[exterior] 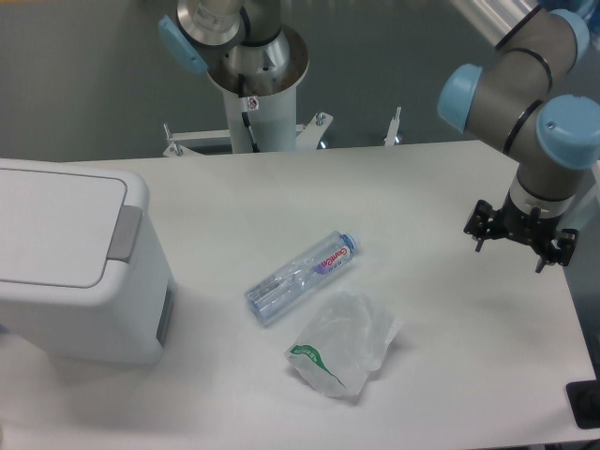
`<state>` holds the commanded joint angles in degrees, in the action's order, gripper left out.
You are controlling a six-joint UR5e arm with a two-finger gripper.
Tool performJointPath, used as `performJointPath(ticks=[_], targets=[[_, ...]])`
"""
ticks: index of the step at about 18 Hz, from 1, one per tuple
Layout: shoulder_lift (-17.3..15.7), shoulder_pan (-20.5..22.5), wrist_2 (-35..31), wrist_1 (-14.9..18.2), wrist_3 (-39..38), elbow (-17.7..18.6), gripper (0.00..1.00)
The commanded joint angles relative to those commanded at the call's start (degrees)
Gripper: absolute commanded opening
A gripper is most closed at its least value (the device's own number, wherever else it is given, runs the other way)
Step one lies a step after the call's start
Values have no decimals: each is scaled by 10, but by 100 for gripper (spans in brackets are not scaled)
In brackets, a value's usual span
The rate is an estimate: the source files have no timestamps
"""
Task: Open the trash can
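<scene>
The trash can [75,267] sits at the left edge of the surface [441,375], a big white boxy bin with rounded corners, partly cut off by the frame. Its flat lid is down, lying flush on top, and the grey push-bar [124,233] runs along the lid's right edge, facing the middle of the surface. Nothing is touching it.

Over on the far right, the arm hangs above the surface's right side, blue-capped joints stacked up toward the top corner. The tool [521,246] points downward under the wrist, dark and compact, well apart from the bin, with the whole width of the surface between them. It grasps nothing, that much is plain, and from this angle I can see how its fingers stand, spread wide open.

In the middle lies a clear plastic bottle [302,277] on its side, blue cap aimed up and to the right, label with red lettering near the neck. Just below and to the right of it rests a crumpled clear plastic bag [344,345] with green print at its lower left end. Bottle and bag lie near each other, both well apart from bin and tool.
</scene>
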<state>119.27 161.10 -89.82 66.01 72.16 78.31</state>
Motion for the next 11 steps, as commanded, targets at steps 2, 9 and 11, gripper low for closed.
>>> performJointPath(ticks=[2,9,11], targets=[[0,0,0,0,-1,1,100],[1,-4,0,-4,-3,5,100],[-5,-4,1,-4,-5,15,100]])
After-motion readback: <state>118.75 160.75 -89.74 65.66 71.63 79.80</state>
